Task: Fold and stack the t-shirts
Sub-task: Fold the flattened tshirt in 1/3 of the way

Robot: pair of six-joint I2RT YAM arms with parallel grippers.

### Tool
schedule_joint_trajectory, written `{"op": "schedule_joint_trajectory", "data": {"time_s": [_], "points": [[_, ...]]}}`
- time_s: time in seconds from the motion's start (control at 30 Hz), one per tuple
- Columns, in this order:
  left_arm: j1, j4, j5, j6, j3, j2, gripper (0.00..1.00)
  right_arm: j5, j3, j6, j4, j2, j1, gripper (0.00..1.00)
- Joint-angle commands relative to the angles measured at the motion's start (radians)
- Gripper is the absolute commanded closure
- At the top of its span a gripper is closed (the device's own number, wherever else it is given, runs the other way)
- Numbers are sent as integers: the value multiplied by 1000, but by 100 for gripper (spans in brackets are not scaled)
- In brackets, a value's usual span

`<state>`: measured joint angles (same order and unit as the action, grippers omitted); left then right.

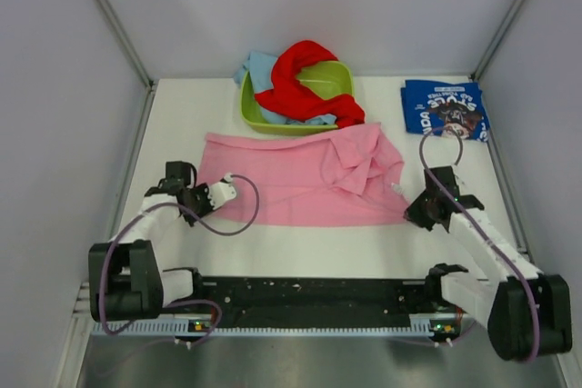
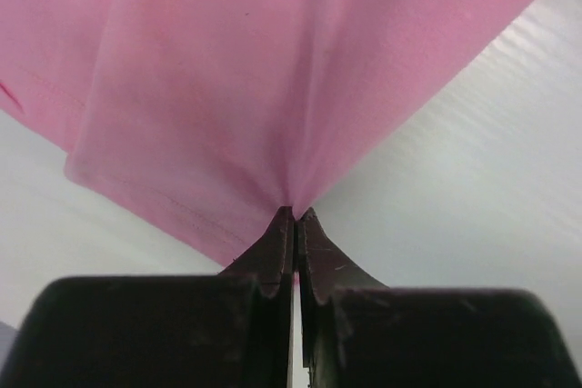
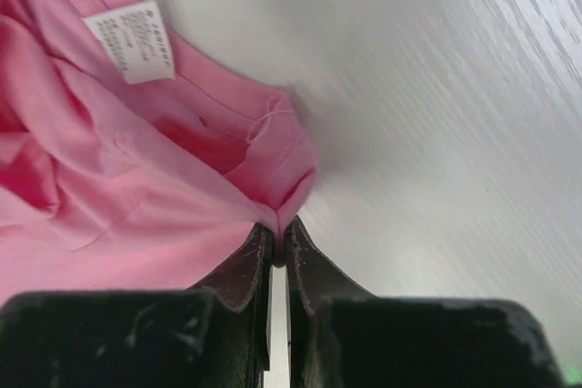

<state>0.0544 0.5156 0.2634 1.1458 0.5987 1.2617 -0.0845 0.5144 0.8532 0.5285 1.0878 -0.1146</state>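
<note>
The navy shirt (image 1: 445, 108) is folded. My left gripper (image 2: 296, 213) and right gripper (image 3: 277, 230) both pinch the pink shirt (image 1: 291, 190). The red shirt (image 1: 305, 79) and the blue shirt (image 1: 258, 68) wait at the tub (image 1: 273, 124).

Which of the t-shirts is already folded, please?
The navy blue t-shirt at the far right, a neat rectangle. The pink t-shirt lies spread out and rumpled; the red t-shirt and light blue t-shirt are heaped in the lime green tub.
</note>
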Motion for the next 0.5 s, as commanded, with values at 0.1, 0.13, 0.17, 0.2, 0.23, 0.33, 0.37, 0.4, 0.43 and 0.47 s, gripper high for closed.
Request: {"op": "schedule_joint_trajectory", "data": {"time_s": [0.1,0.13,0.17,0.2,0.23,0.33,0.37,0.4,0.43,0.47], "points": [[47,345,-157,-50,10,-176,100,16,50,161,465,-373,15,100],[47,377,-173,-60,9,-168,100,17,61,168,514,-387,13,100],[47,400,-190,-69,3,-168,100,35,68,173,553,-390,13,100],[47,412,-208,-73,-10,-168,100,58,73,173,588,-385,13,100],[47,420,-228,-75,-22,-171,100,81,73,172,612,-378,15,100],[47,449,-254,-74,-36,-177,84,172,47,170,694,-376,12,100],[47,463,-253,-70,-36,-177,78,196,41,152,702,-381,12,100],[48,477,-253,-64,-31,-177,71,215,47,142,712,-381,12,100],[47,485,-254,-61,-24,-176,62,221,64,148,734,-375,12,98],[48,488,-254,-61,-7,-174,50,218,84,152,754,-373,13,88]]}}
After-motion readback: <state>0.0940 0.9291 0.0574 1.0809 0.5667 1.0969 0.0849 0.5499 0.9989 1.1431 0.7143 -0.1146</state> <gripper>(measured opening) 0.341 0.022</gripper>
